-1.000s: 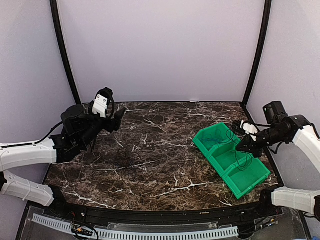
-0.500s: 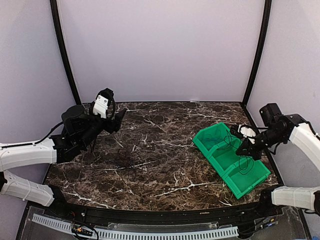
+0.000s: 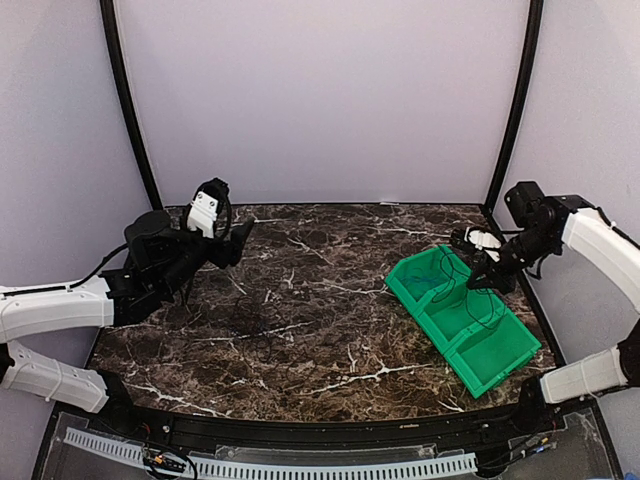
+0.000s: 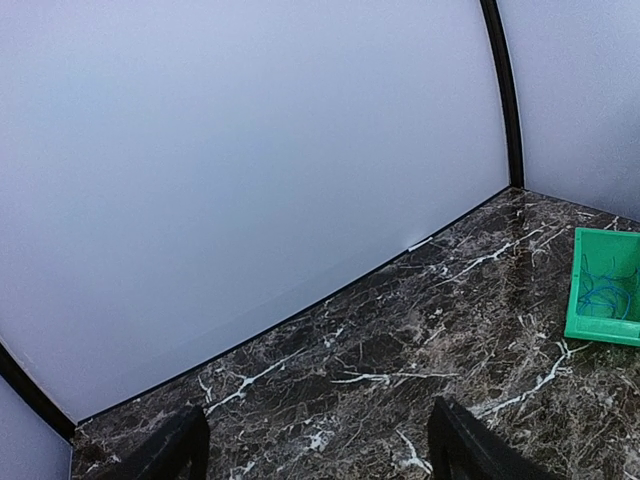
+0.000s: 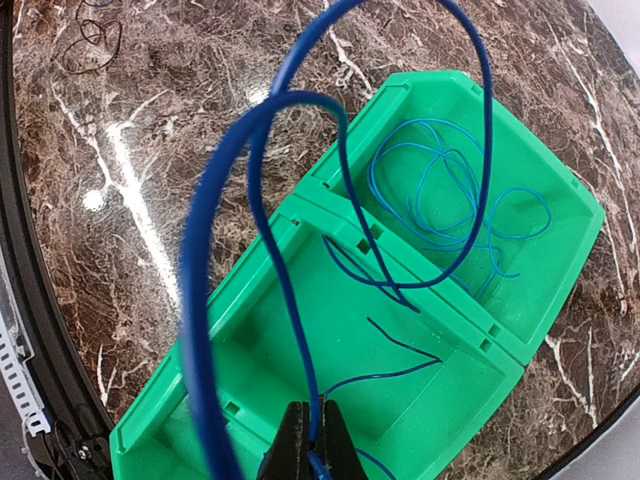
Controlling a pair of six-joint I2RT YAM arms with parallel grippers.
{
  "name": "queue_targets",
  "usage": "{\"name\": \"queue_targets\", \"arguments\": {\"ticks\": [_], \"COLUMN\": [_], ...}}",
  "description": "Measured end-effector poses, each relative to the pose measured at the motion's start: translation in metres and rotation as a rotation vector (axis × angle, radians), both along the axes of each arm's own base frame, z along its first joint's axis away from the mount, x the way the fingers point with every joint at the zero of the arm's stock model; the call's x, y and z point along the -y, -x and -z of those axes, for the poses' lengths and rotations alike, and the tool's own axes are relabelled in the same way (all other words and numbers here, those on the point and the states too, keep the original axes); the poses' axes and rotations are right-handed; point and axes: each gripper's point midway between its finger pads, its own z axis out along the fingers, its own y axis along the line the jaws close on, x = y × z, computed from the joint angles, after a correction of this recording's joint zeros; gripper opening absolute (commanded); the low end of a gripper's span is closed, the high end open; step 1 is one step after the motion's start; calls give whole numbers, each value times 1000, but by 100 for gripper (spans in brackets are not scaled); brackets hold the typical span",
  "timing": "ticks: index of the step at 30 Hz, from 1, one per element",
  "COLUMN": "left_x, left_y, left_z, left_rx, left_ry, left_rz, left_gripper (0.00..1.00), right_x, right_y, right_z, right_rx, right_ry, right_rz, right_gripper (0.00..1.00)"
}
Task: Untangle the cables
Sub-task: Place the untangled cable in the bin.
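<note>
My right gripper point(image 5: 313, 440) is shut on a dark blue cable point(image 5: 290, 250) and holds it over the green three-part bin point(image 5: 250, 300). The cable loops up past the camera and its loose end hangs into the middle compartment. In the top view the right gripper point(image 3: 480, 272) is above the bin's point(image 3: 520, 352) far half. A bright blue cable point(image 5: 450, 195) lies coiled in the end compartment. Thin black cables point(image 5: 90, 45) lie on the marble. My left gripper point(image 3: 238, 238) is open and empty, raised over the table's far left; its fingers point(image 4: 470, 450) frame bare marble.
The bin stands slantwise near the table's right edge and shows in the left wrist view point(image 4: 575, 320) with the bright blue cable point(image 4: 603, 292) inside. Pale walls with black corner posts point(image 3: 128, 110) close in the back and sides. A faint black cable tangle point(image 3: 250, 322) lies mid-table.
My right gripper has moved slightly toward the back over the bin, taking the dark blue cable with it. The left arm has hardly moved.
</note>
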Motion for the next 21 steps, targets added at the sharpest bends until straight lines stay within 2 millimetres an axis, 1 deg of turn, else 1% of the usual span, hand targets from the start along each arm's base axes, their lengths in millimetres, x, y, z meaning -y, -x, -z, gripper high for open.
{"name": "queue_targets", "arguments": {"ticks": [8,14,17,21], "left_x": [4,7,8,9], "left_y": [-1,-2,-3,-4], "left_z": [8,14,16,19], "left_rx": [-26,-40,-46,-54], "left_ry": [-10,-16,-17,-20], "left_rz": [13,21,23,24], "left_gripper": [78,78,78,78], "right_x": [-3,-7,-11,-16], "right_y": [-24,-39,-44,-45], "right_z": [5,1,-4,-6], "right_rx": [-33,-27,-18,-19], "right_ry": [19,4,-15,-45], "right_rz": [-15,-22,-27,-35], "right_gripper": [0,0,0,0]}}
